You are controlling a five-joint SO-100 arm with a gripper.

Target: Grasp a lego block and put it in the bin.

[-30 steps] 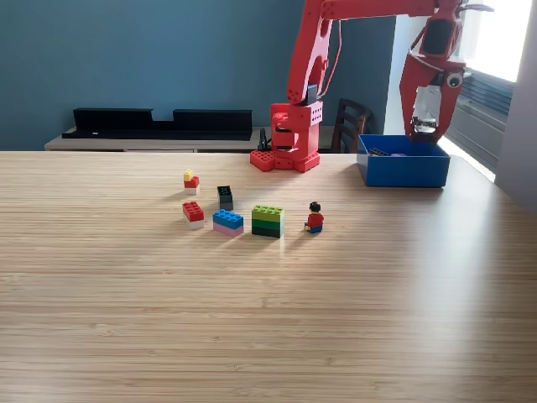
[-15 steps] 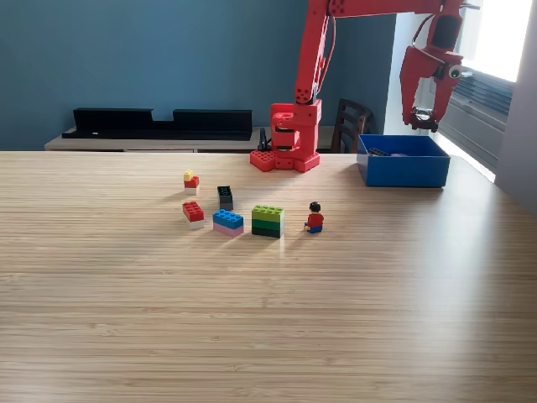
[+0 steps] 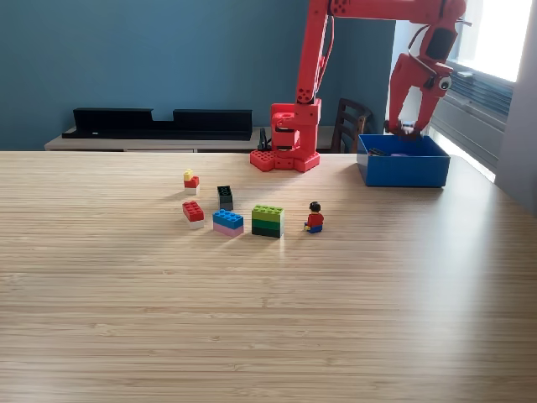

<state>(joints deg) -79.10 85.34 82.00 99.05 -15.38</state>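
Wooden table [image 3: 268, 319] before you, gripper [image 3: 404, 128] hung over the blue bin [image 3: 404, 170], fingers spread and empty, five blocks and a small figure [image 3: 315, 217] sat mid-table.

- Arm [image 3: 317, 50]: bright red plastic links with flat, plate-like sides.
- Base [image 3: 285, 159]: red, low and wide, with a studded edge resembling a building-block plate.
- Lower block [image 3: 294, 126]: boxy red housing with small holes along its faces.
- Cable [image 3: 332, 50]: thin and dark, running beside the upright link.
- Gripper [image 3: 405, 128]: red tapering fingers; a small round dark-and-white part sits on one side; dark sections show near the wrist.
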